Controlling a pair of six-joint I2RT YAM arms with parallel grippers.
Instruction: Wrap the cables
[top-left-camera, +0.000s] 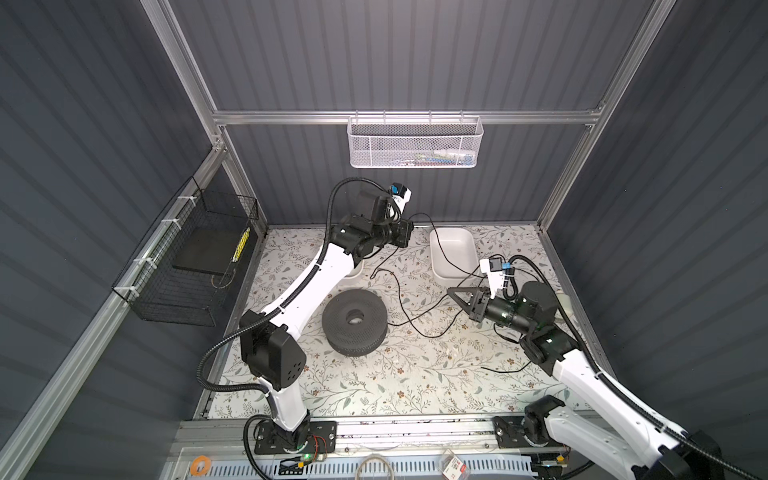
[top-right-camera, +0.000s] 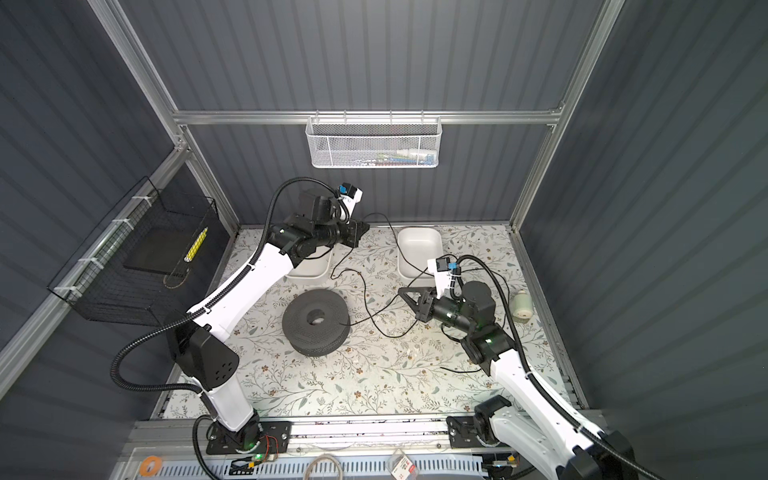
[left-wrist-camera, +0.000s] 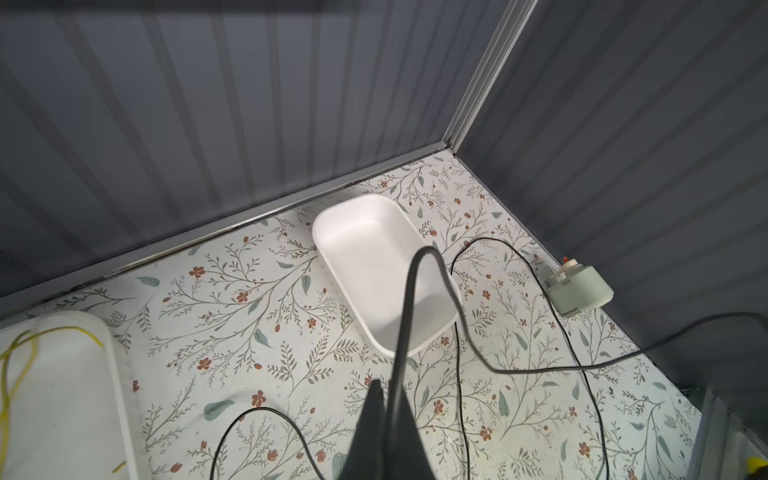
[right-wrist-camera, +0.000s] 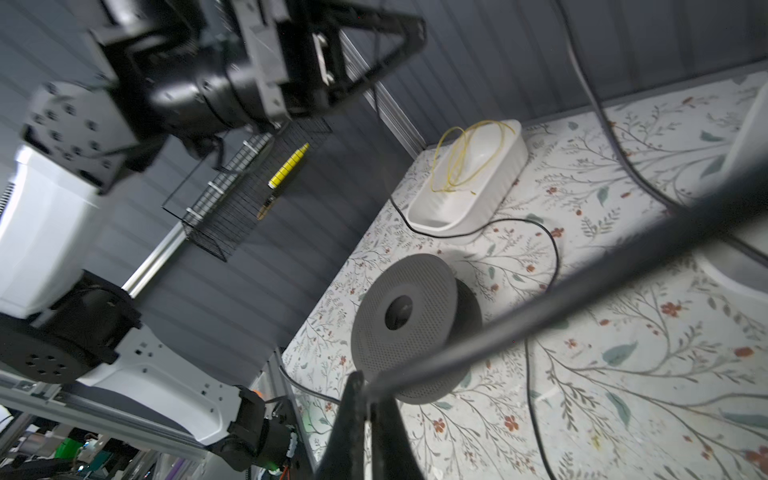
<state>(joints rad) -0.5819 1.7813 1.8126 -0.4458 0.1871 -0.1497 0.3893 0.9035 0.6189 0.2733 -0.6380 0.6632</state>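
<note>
Left gripper (left-wrist-camera: 381, 419): its jaws are pressed together on the cable (left-wrist-camera: 458, 374), and it is raised clear of the floral mat (top-left-camera: 374, 382), as both top views show (top-left-camera: 409, 227) (top-right-camera: 363, 227).
Right gripper (right-wrist-camera: 365, 401): its tips are closed, pinching a second stretch of the same cable (right-wrist-camera: 540, 305). It is also held off the mat and points toward the left arm (top-left-camera: 451, 292) (top-right-camera: 401, 291).
Cable between the grippers: a thin black strand arcs up from the left gripper. It passes over the white tray (top-left-camera: 453, 253) and comes down to the right gripper's tips.
Cable on the mat: slack loops lie in the space between the two grippers (top-left-camera: 401, 291) (top-right-camera: 365, 291). One strand reaches the spool's side, and a loose end lies close under the right arm.
Spool: the dark grey reel (top-left-camera: 340, 311) (top-right-camera: 299, 316) (right-wrist-camera: 432, 299) lies flat on the mat, ahead of the right gripper and below the left arm's forearm.
Second tray: another white tray (right-wrist-camera: 469, 199) sits under the left arm, with a thin yellow cord (right-wrist-camera: 435, 168) inside it.
Behind the right gripper: a small pale green object (left-wrist-camera: 582, 291) (top-right-camera: 521, 307) rests by the side wall.
</note>
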